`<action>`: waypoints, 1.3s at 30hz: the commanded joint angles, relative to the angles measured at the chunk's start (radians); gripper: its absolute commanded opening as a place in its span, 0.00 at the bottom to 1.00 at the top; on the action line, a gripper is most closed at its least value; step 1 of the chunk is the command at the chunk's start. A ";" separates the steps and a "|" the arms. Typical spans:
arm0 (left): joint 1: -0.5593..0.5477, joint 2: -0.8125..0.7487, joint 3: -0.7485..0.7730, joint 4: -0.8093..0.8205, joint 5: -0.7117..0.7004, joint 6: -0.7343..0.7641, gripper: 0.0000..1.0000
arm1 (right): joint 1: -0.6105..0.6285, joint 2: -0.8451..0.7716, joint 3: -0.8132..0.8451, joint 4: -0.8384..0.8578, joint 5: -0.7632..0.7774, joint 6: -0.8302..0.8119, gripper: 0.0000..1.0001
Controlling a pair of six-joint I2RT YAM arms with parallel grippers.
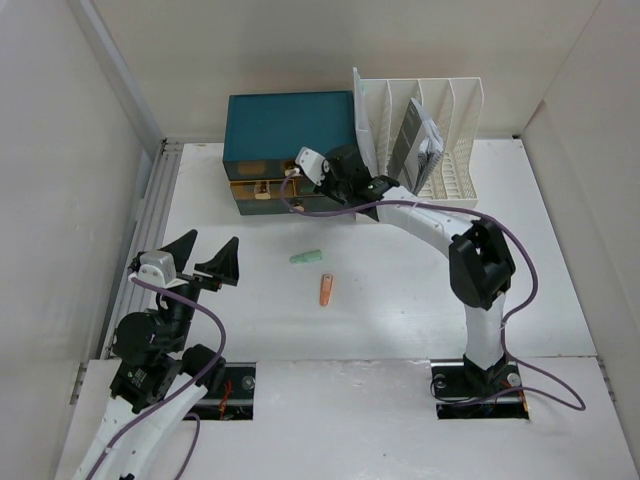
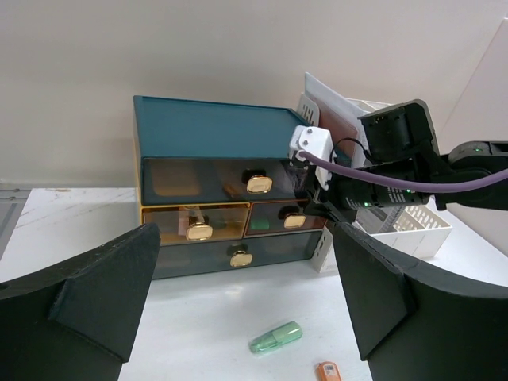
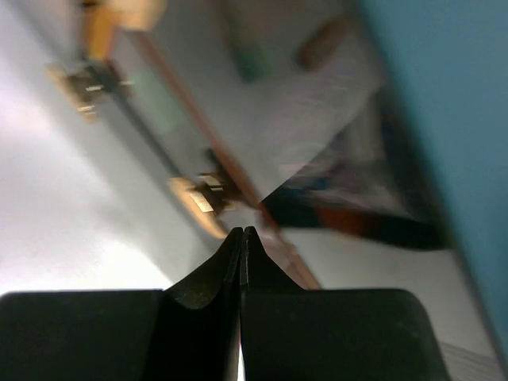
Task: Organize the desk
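Note:
The white desk holds a teal drawer box at the back, also in the left wrist view. A pale green capped tube and a small orange item lie loose in front of it. My left gripper is open and empty, high over the desk's left, facing the drawers. My right gripper is shut with nothing seen between its fingers. Its tips are at the box's front, right beside a gold knob of the brown middle-right drawer.
A white slotted file rack stands right of the drawer box with a grey booklet in it. The yellow middle-left drawer sticks out slightly. White walls enclose the desk; a metal rail runs along the left edge.

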 commanded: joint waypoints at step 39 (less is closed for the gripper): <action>0.045 1.078 0.062 0.574 0.180 -0.555 0.41 | -0.331 -0.893 -0.436 0.238 -0.590 0.392 0.57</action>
